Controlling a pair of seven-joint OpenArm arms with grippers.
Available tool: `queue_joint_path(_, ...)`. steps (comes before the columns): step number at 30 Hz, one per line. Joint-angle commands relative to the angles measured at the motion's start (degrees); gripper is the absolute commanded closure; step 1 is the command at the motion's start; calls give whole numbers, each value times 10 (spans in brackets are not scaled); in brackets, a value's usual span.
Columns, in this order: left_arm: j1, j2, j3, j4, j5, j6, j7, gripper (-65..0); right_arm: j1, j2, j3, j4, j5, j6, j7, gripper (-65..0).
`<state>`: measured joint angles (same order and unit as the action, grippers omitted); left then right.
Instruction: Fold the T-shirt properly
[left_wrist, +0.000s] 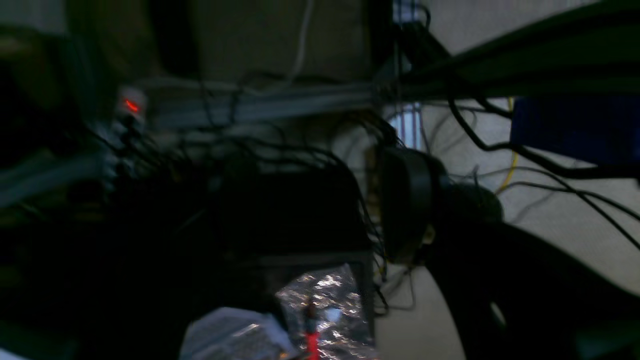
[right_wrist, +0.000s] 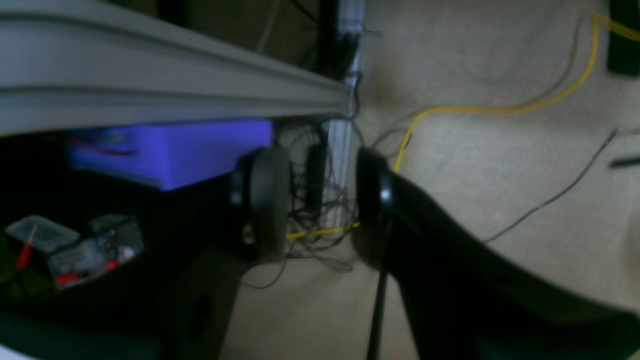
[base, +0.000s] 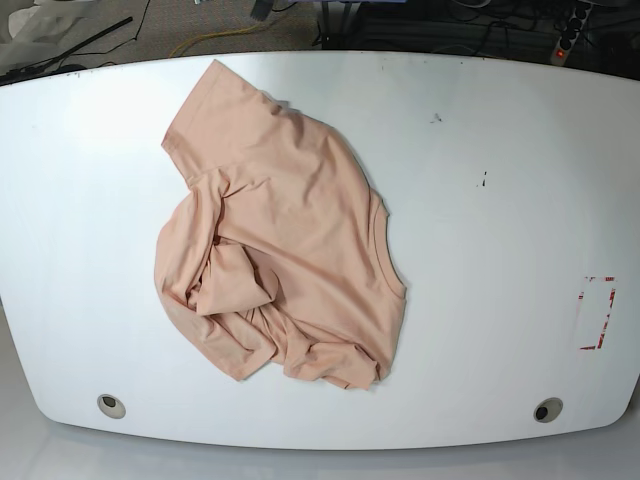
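Observation:
The peach T-shirt (base: 290, 240) lies crumpled on the white table (base: 500, 150), left of centre, with one sleeve spread toward the back left and the lower part bunched in folds. No bear print shows. Neither gripper appears in the base view. In the right wrist view my right gripper (right_wrist: 320, 205) is partly closed and empty, hanging over carpet and cables off the table. In the left wrist view only one finger (left_wrist: 406, 205) of my left gripper shows clearly; the other is lost in darkness. Neither wrist view shows the shirt.
A red-outlined mark (base: 597, 312) sits at the table's right side, and two round holes (base: 111, 405) (base: 547, 410) near its front edge. The wrist views show an aluminium beam (right_wrist: 150, 85), a purple box (right_wrist: 175, 150), a yellow cable (right_wrist: 500, 109) and a lit power strip (left_wrist: 131, 105).

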<state>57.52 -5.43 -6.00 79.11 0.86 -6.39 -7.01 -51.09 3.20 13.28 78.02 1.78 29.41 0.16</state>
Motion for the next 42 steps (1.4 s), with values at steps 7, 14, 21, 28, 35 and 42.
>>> queue_joint_path(7, 108, -2, -25, 168, -2, -1, -8, -354, -120, 5, 7, 159, 66, 1, 5, -209)
queue_joint_path(14, 165, -8, -49, 299, -2, -1, -8, -357, -203, 8, 11, 272, 145, 1, 5, -209)
queue_joint_path(21, 175, -10, -53, 356, -3, -1, -8, -358, -235, -3, 45, 362, 195, 1, 5, -214)
queue_joint_path(28, 171, -10, -49, 357, -3, -1, -8, -436, -215, 3, 86, 388, 245, 1, 5, -217)
queue_joint_path(35, 144, -8, -43, 354, -3, -1, -8, -519, -161, 46, 103, 388, 289, 17, 5, -339)
queue_joint_path(42, 122, -8, -42, 353, -2, -1, -8, -518, -99, 87, 102, 388, 286, 17, 5, -484)
